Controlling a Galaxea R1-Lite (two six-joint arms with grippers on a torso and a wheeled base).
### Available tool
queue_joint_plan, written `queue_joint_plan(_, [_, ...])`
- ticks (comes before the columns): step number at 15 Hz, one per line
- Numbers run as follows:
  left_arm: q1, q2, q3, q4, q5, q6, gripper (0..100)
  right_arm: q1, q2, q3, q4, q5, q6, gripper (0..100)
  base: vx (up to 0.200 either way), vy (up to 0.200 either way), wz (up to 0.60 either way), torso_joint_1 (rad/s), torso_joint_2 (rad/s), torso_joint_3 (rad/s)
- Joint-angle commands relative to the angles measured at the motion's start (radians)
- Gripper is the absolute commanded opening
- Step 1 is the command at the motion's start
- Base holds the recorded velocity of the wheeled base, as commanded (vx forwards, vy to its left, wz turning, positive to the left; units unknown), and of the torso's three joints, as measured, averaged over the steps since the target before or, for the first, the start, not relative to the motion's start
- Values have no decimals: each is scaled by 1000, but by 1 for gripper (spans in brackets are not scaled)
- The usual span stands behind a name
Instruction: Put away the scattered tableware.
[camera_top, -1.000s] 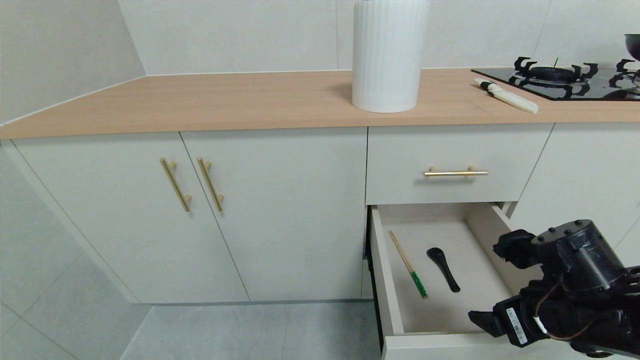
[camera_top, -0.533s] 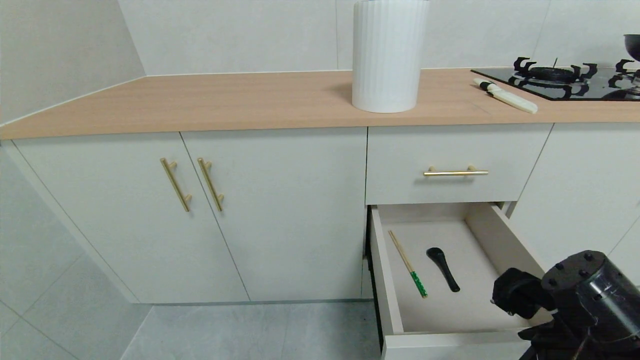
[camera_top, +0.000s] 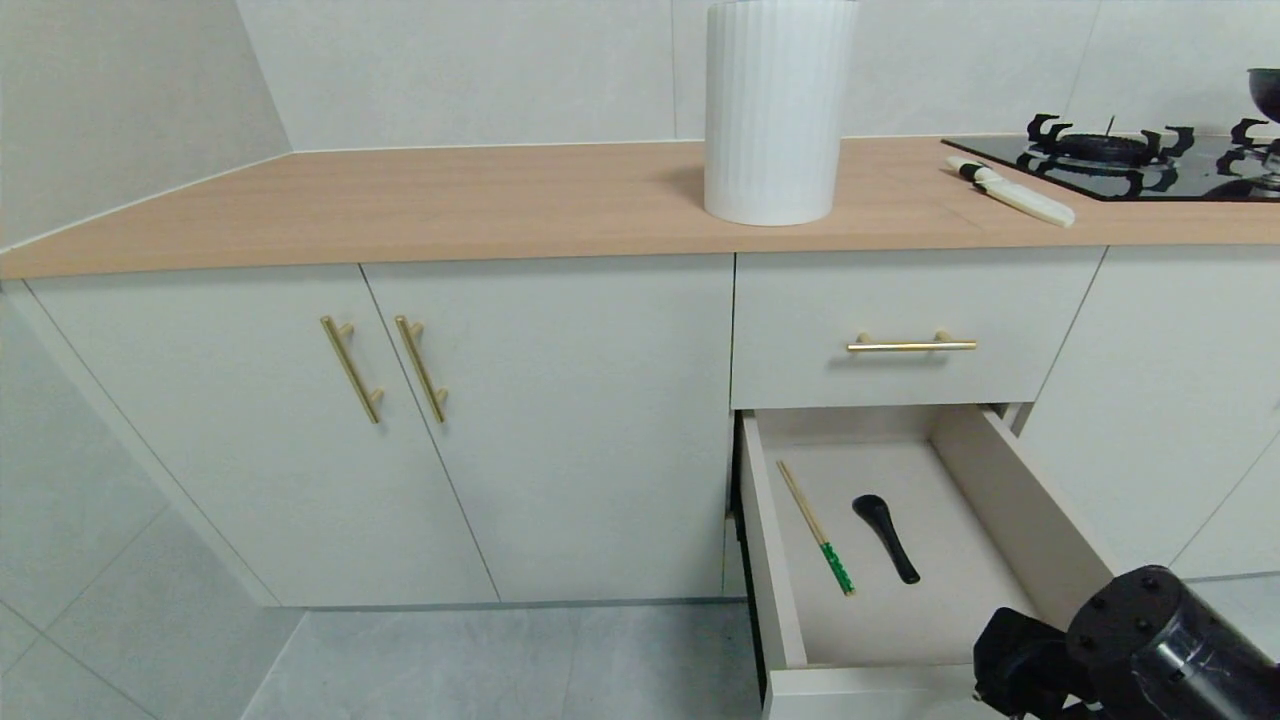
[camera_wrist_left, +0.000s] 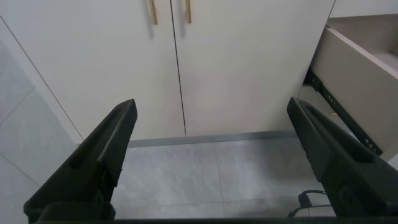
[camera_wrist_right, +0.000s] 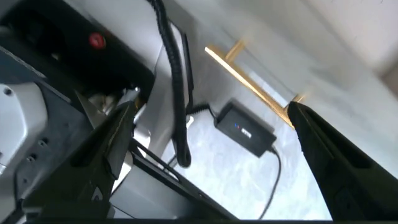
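Well, my left end effector (camera_wrist_left: 208, 134) and right end effector (camera_wrist_right: 211, 124) both hang spread, empty. The knife (camera_top: 1012, 190) lies on the tabletop (camera_top: 450, 200) near the stove (camera_top: 1120, 160): light, stiff, likely slick; I'd pinch its handle.

Soft, even light fills the kitchen, bright and without hard edges. The white canister (camera_top: 770, 110) casts a faint shadow on the worktop (camera_top: 450, 200) toward nine o'clock, and the glossy black hob (camera_top: 1130, 172) at two o'clock carries pale reflections.
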Motion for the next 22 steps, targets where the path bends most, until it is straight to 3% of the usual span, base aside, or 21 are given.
queue_joint_plan(1, [0, 2, 0, 0, -1, 0, 100, 1, 60, 9, 1, -4, 2, 100, 0, 0, 0, 0, 0, 0])
queue_joint_plan(6, [0, 2, 0, 0, -1, 0, 100, -28, 142, -27, -9, -14, 43, 100, 0, 0, 0, 0, 0, 0])
queue_joint_plan(10, [0, 2, 0, 0, -1, 0, 100, -47, 237, -85, -7, -94, 178, 100, 0, 0, 0, 0, 0, 0])
queue_joint_plan(18, [0, 2, 0, 0, 1, 0, 100, -136, 310, -220, -4, -102, 345, 100, 0, 0, 0, 0, 0, 0])
queue_joint_plan(22, [0, 2, 0, 0, -1, 0, 100, -174, 340, -252, -9, -102, 359, 100, 0, 0, 0, 0, 0, 0])
